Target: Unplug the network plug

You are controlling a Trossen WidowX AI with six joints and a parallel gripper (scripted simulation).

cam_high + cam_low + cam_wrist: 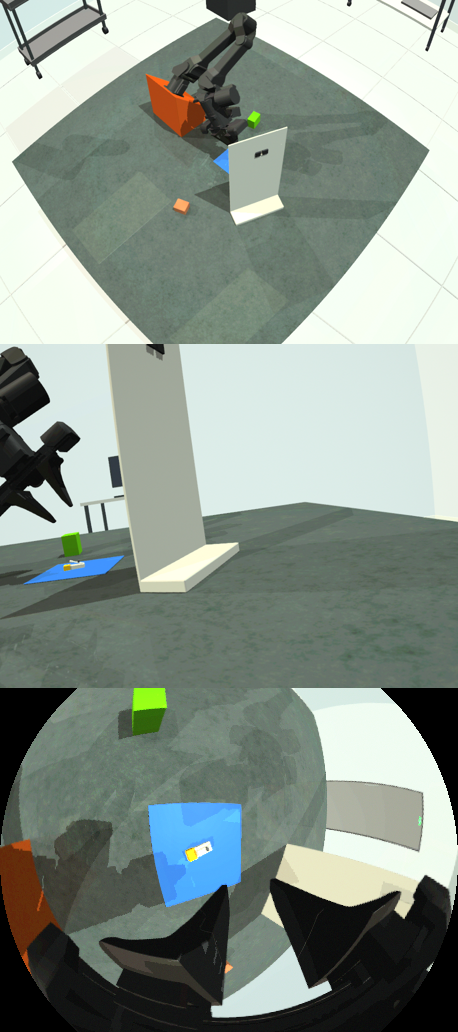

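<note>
The plug (pixel 74 565) (pixel 200 851), white with a yellow end, lies flat on the blue marked square (pixel 221 161) (pixel 94 566) (pixel 180 824), well inside its edges. The upright white panel (pixel 255 177) (pixel 155 455) stands beside the square, and its dark socket (pixel 261 152) (pixel 155 349) sits near the top. My gripper (pixel 62 513) (pixel 249 887) hangs in the air above and behind the square. Its fingers are apart with nothing between them, and it touches nothing. In the top view the panel hides the fingertips and the plug.
A large orange wedge (pixel 174 107) (pixel 16 891) stands at the left, with the arm mounted on it. A green cube (pixel 253 119) (pixel 71 544) (pixel 149 706) sits just beyond the square. A small orange block (pixel 181 205) lies in front of the panel to the left.
</note>
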